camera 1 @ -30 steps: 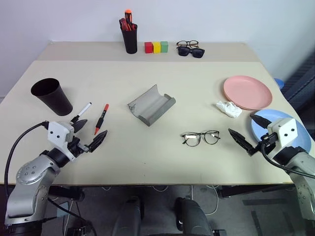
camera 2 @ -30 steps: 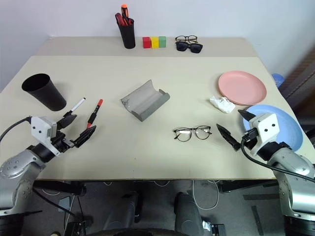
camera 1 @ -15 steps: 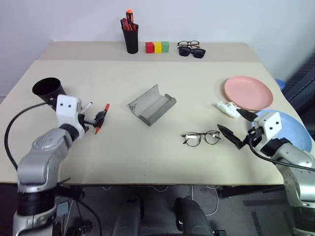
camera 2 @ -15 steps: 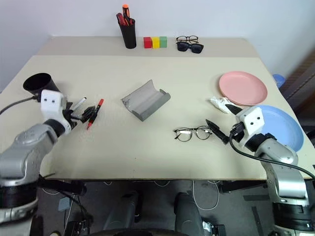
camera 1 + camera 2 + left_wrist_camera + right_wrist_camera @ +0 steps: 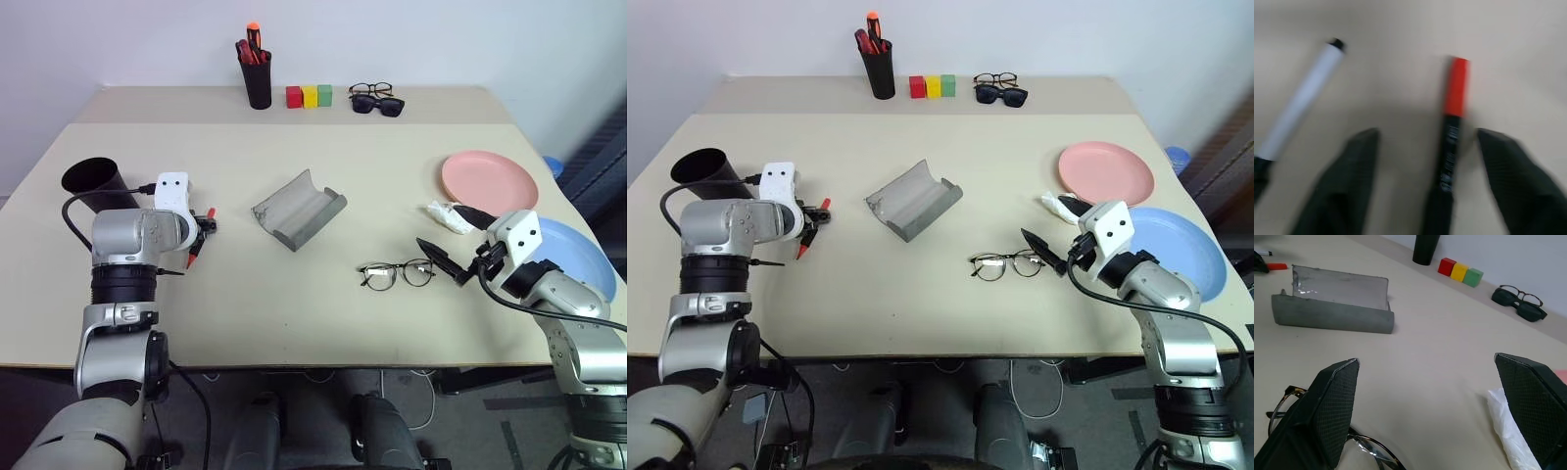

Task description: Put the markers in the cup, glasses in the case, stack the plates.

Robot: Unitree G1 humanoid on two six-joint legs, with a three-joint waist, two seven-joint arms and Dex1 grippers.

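step: markers into cup | left gripper (image 5: 1422, 142) jaws apart astride the red-capped marker (image 5: 1449, 142), ungrasped | right gripper (image 5: 1435, 406) jaws released near glasses (image 5: 397, 275) | next: clench, carry to cup (image 5: 93, 183)

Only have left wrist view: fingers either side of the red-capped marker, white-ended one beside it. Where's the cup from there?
Observer: The cup stands upright near the left edge of the table, just left of both markers.
Operator: Right arm busy?
Observer: The right gripper is open and holds nothing; it sits low beside the glasses.
Operator: Case ready for them?
Observer: The case lies open mid-table with nothing in it.
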